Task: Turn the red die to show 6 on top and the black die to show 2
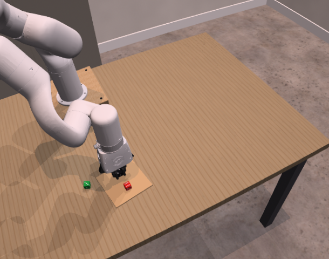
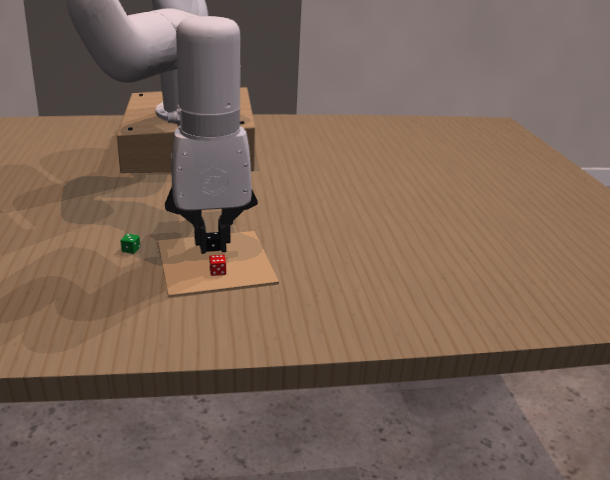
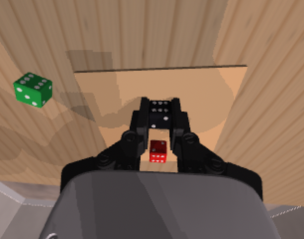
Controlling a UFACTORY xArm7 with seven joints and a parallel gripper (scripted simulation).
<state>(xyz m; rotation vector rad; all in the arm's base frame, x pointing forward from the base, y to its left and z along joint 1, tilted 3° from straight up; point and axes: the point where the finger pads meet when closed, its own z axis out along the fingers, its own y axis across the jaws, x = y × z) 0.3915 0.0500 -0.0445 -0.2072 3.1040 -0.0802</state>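
Exterior view, near to far, with the top and wrist views consulted.

Item: wooden table, its front edge nearest; bears all below.

Item: thin square mat, lying flat, the place where two of the dice must finish.

Item: red die, flat on the mat and well inside its edges; 6 on top, 5 toward the exterior camera. Its turn appears done, so it is best left alone.

Item: black die, over the rear part of the mat, behind the red one and apart from it. Upper face 2, face 1 frontward, 6 toward the base. Whether it touches the mat cannot be told. Presumably held level so that it comes to rest with the 2 up.

Item: xArm Gripper, pointing down, fingers clamped on two opposite sides of the black die, which leaves its top in sight. Next, by judgement: seat the die fully, open, lift straight up; a skewed release could tip it or drag the mat.

Item: green die, on the bare wood beside the mat, 3 on top; off to the side, where it need not be disturbed.

Item: xArm 7 arm, reaching forward from a wooden pedestal, rearmost.
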